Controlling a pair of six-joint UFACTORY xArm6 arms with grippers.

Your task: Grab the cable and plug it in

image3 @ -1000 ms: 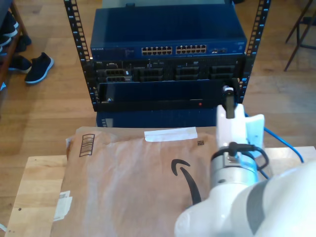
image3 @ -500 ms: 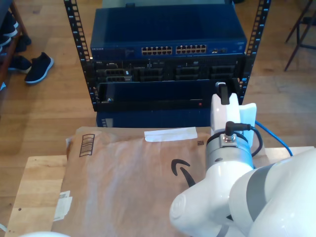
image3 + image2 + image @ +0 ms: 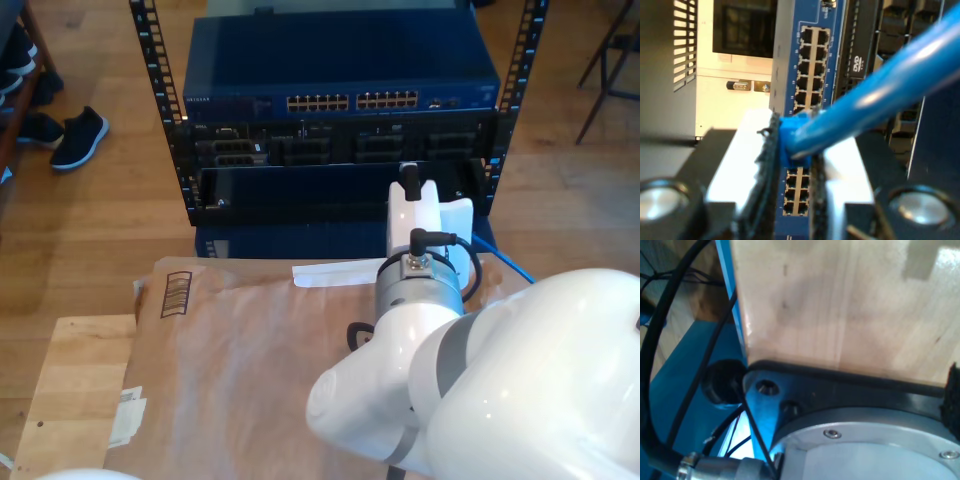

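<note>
Closest in the second wrist view, my second gripper [image 3: 792, 165] has its two black-padded fingers [image 3: 765, 165] clamped narrow on the blue-booted plug of the thin bright blue Ethernet cable [image 3: 875, 95], which runs thick and blurred out of the jaws toward the camera. Just past the fingertips stands the blue network switch with rows of dark ports [image 3: 807, 65]; whether the plug touches a port cannot be told. The exterior view gives what the wrist camera cannot: the white second arm with its silver wrist [image 3: 418, 290] reaches over the brown paper mailer [image 3: 230, 370] lying on the pale wooden table [image 3: 70, 390], and my second gripper [image 3: 412, 182] is held in front of the black rack units below the switch [image 3: 340, 100], with a short stretch of the cable [image 3: 498, 258] trailing off toward the exterior view's right. The first wrist view looks on pale wood [image 3: 840, 300], a blue surface and thick black arm cables [image 3: 655, 390]; my first gripper's jaws cannot be told there. Farthest, dark shoes [image 3: 78, 135] sit on the wooden floor at the exterior view's left.
</note>
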